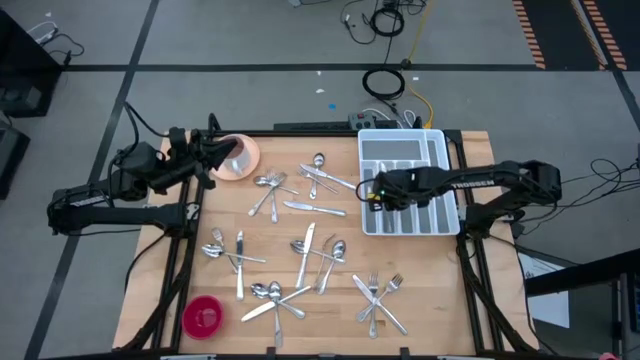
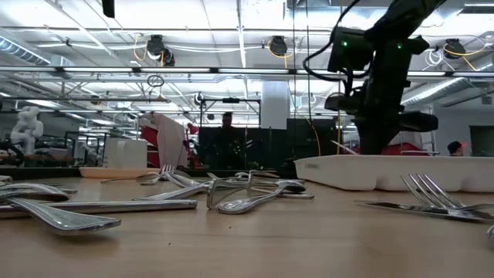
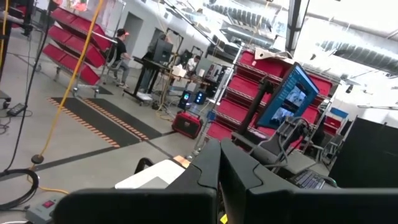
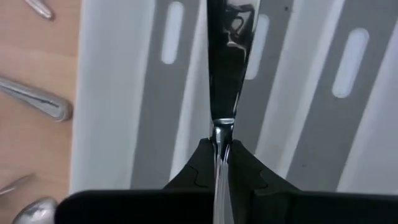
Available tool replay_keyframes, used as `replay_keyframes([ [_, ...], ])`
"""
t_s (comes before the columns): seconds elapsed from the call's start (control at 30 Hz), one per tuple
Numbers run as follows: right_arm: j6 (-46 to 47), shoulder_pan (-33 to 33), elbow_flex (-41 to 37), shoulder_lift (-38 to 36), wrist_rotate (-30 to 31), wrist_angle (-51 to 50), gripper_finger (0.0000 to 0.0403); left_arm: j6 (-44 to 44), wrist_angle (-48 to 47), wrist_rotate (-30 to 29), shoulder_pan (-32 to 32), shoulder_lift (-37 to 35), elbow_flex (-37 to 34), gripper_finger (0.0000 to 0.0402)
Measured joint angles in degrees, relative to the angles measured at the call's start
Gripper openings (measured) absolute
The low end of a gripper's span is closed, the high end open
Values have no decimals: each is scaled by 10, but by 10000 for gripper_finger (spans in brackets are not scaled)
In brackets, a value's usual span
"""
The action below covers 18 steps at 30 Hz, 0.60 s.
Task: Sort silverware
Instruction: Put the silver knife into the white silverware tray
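While pinched between closed fingers of right gripper (image 4: 219,163), table knife (image 4: 227,62) hangs over white cutlery tray (image 1: 440,150), blade above tray's long slots near its inner wall. Rest of silverware (image 1: 300,250) lies scattered across wooden surface (image 1: 340,330): forks, spoons, knives in loose clusters, some close to tray. Whitish cup (image 1: 238,157) on pink plate sits at surface's far left corner; red dish (image 1: 203,316) near front edge. Left gripper (image 1: 212,151) waits beside whitish cup, fingers (image 3: 205,174) pressed together, holding nothing.
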Motion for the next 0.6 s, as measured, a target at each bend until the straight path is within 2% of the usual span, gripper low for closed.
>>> replay_keyframes([
  [0.3, 13, -1, -21, -1, -8, 14, 0, 0, 0, -12, 0, 0, 0, 7],
  [0.47, 13, -7, -30, 0, -51, 4, 0, 1, -1, -13, 0, 0, 0, 7],
  [0.6, 13, -9, -34, 0, -45, 6, 0, 1, -1, -16, 0, 0, 0, 7],
])
